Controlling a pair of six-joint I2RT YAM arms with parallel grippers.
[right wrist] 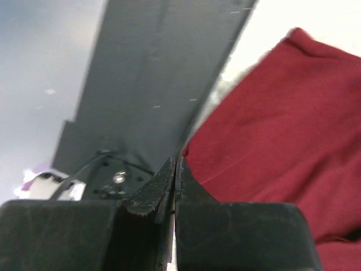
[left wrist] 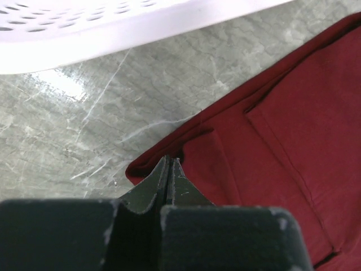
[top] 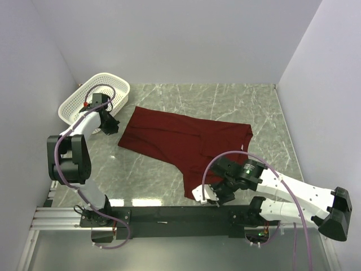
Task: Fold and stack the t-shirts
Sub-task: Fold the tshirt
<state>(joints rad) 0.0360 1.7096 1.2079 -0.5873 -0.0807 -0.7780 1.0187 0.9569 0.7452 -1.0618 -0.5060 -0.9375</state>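
- Pincers first: the left pincer [left wrist: 169, 167] is pressed shut, its tips hovering just short of the rolled corner of the t-shirt [left wrist: 293, 141]. No cloth is caught between them.
- The right pincer [right wrist: 176, 168] is closed too, its tips at the shirt's near edge, close beside the black rail [right wrist: 152, 84] along the front of the desk [top: 237, 101]. No cloth shows between its tips.
- The maroon shirt lies spread across the middle of the desk, one corner by each pincer. Its outline is uneven and it looks not yet neatly folded.
- A white basket [top: 121, 84] sits beyond the left arm, near the shirt but apart from it.
- Likely trouble:
  - Closed tips driven forward would only shove and bunch the corner rather than take it.
  - A thin pinch at the very edge could slip once lifted.
  - At the doubled left corner, catching only one layer would pull the shirt crooked.
  - The right pincer could knock the rail.
  - The left arm's swing could bump the basket.
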